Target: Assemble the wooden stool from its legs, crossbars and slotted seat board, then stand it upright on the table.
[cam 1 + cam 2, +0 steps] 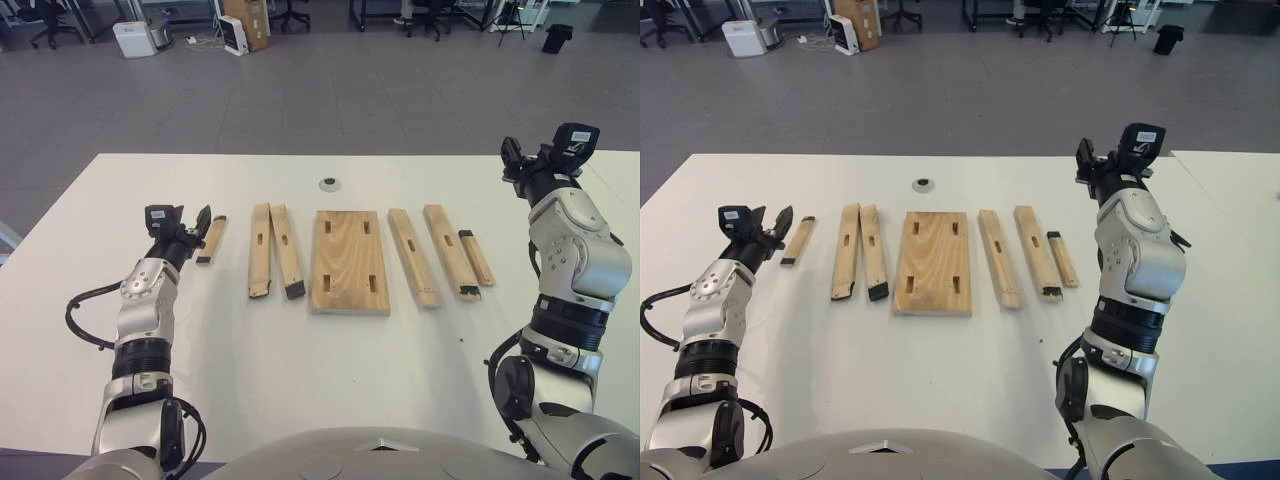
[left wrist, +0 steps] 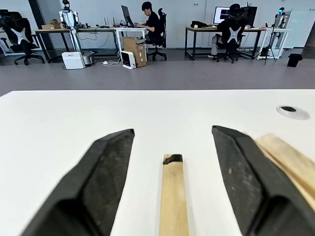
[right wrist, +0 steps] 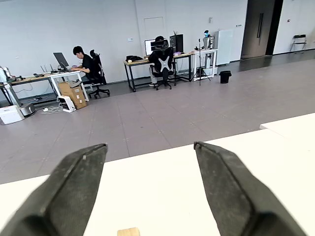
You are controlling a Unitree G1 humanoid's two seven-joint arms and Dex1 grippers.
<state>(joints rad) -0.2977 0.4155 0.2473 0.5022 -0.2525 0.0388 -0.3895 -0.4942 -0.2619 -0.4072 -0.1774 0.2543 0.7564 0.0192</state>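
As the parts lie now: nothing is joined; every piece rests flat and separate on the white tabletop (image 1: 300, 380).
Seat: the pale rectangular slotted wooden seat board (image 1: 348, 262) lies mid-row, with its long axis running away from the robot.
Legs: a left pair of long pale wooden legs (image 1: 260, 250) lies just beside the board, and a right pair of long pale wooden legs (image 1: 413, 257) just beside it on the other side. All run roughly parallel to the board.
Target piece: the short pale wooden crossbar (image 1: 211, 240) is the leftmost piece, near the left pair.
Its axis: it runs away from the robot, the far end leaning slightly toward the seat board.
Left hand: the left hand (image 1: 185, 225) has its fingers spread wide and holds nothing. In the wrist view the crossbar lies along the gap between the fingers, pointing straight ahead.
Right hand: the right hand (image 1: 528, 165) is wide open and empty. It sits beyond the right end of the row, well apart from every piece.
Nearer arm: the left is much nearer this crossbar, while the right is nearer the second short wooden crossbar (image 1: 477, 257).
Coming move, as a judgement: the left hand probably closes across the bar's narrow width. Its line already matches the long axis, so little wrist turn seems needed. How high the fingers are above the tabletop cannot be told.
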